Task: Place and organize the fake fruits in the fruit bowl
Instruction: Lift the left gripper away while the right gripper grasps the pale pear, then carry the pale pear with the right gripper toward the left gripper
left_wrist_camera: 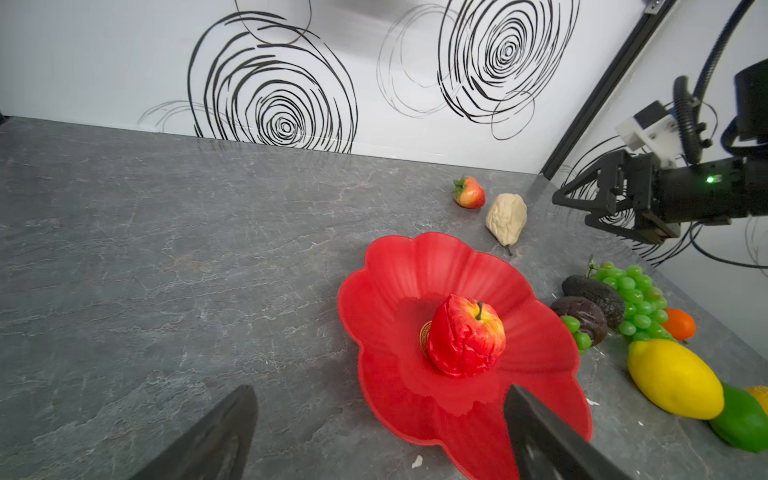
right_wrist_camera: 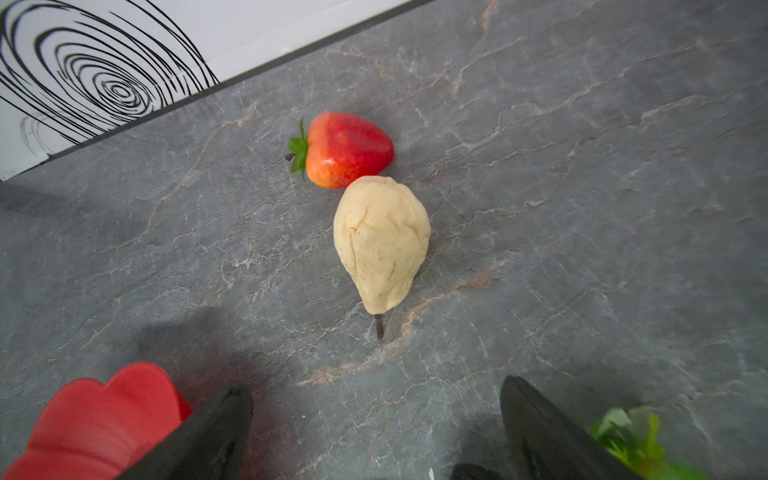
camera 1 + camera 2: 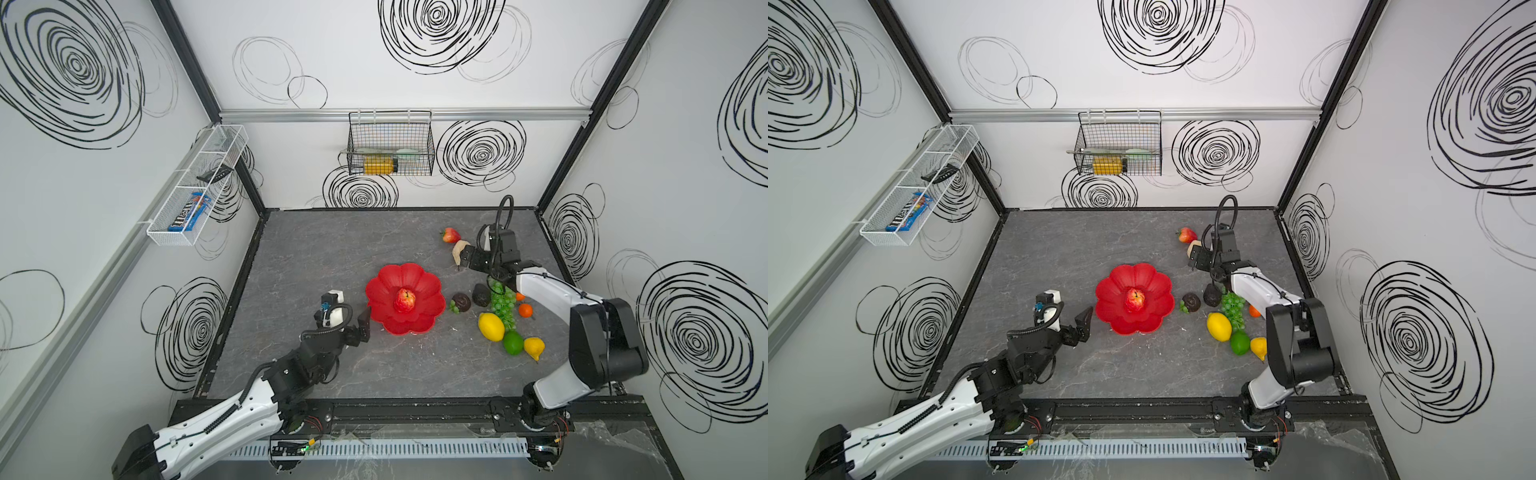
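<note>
A black wire basket (image 3: 419, 141) hung from a rail (image 3: 291, 114) on the white back wall (image 3: 353, 62), which carried black scribbled spirals, as did the side walls. Inside the basket lay a yellow bottle (image 3: 378, 165). Left of the basket, a white mesh tray (image 3: 226, 135) was fixed to the side wall. Black posts (image 3: 187, 62) stood in the corners either side of it. Below it spread a grey, marble-veined tabletop (image 3: 324, 249), evenly lit, with a slotted duct (image 3: 415, 449) along its near edge.
</note>
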